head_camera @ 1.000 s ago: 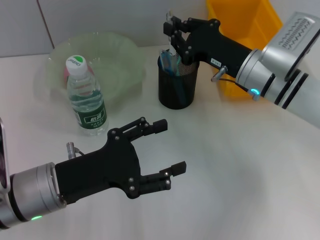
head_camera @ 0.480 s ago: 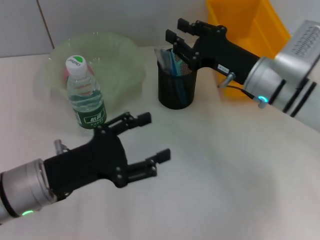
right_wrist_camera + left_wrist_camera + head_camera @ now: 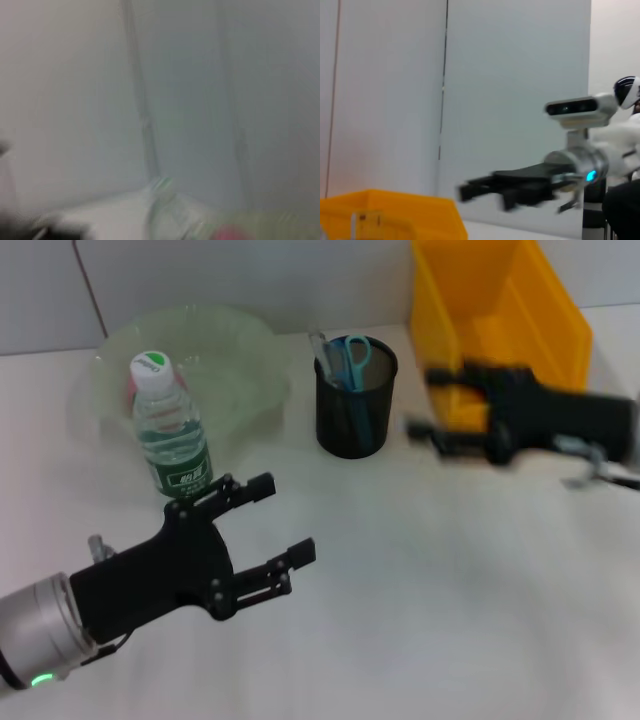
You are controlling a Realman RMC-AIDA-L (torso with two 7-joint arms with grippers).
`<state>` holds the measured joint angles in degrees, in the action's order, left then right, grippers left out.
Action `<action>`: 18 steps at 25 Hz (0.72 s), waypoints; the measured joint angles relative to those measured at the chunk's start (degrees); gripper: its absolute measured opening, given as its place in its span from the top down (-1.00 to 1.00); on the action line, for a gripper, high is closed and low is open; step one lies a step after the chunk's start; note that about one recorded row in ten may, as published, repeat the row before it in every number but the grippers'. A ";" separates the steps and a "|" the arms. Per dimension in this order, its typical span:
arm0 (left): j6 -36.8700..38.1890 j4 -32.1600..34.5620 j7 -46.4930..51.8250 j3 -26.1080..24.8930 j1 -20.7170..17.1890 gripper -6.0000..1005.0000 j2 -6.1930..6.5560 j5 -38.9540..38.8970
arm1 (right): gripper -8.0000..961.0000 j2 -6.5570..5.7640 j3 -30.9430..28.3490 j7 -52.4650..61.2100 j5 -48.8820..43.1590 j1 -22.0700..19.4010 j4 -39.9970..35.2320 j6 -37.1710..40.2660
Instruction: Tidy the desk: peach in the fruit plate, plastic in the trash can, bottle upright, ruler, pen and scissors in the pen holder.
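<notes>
The clear water bottle with a green label stands upright in front of the pale green fruit plate. A pink peach shows partly behind the bottle, in the plate. The black mesh pen holder holds teal-handled scissors and a pale ruler or pen. The yellow bin stands at the back right. My left gripper is open and empty, well above the table in front of the bottle. My right gripper is blurred, open and empty, right of the pen holder in front of the bin.
The wall runs close behind the plate and the bin. The left wrist view shows the yellow bin and my right gripper farther off. The right wrist view is blurred, with a pink patch low down.
My right gripper has drawn back from above the pen holder to the right, in front of the bin; the scissors stay in the holder. My left arm has pulled back toward the left.
</notes>
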<state>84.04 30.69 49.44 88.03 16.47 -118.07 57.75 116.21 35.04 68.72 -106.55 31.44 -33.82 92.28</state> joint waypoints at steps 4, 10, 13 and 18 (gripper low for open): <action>-0.07 -3.25 -0.44 0.00 0.84 -0.62 0.01 0.00 | -0.55 -3.36 7.06 2.85 -0.37 -4.02 -2.07 3.89; 0.40 -3.62 -0.59 1.07 0.02 -0.62 0.03 0.72 | -0.65 -1.07 7.52 -0.26 -4.48 -6.53 -2.20 5.02; 0.69 -3.61 -0.58 1.09 -0.24 -0.62 0.04 2.66 | -0.65 -0.23 7.54 -0.35 -7.66 -6.05 -2.07 4.94; 1.59 -3.45 -0.62 1.31 -0.90 -0.62 0.03 2.87 | -0.65 0.42 7.05 -0.41 -8.77 -6.44 -2.87 5.98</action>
<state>85.62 27.24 48.82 89.34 15.57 -118.04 60.61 116.63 42.08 68.31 -115.32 25.00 -36.69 98.26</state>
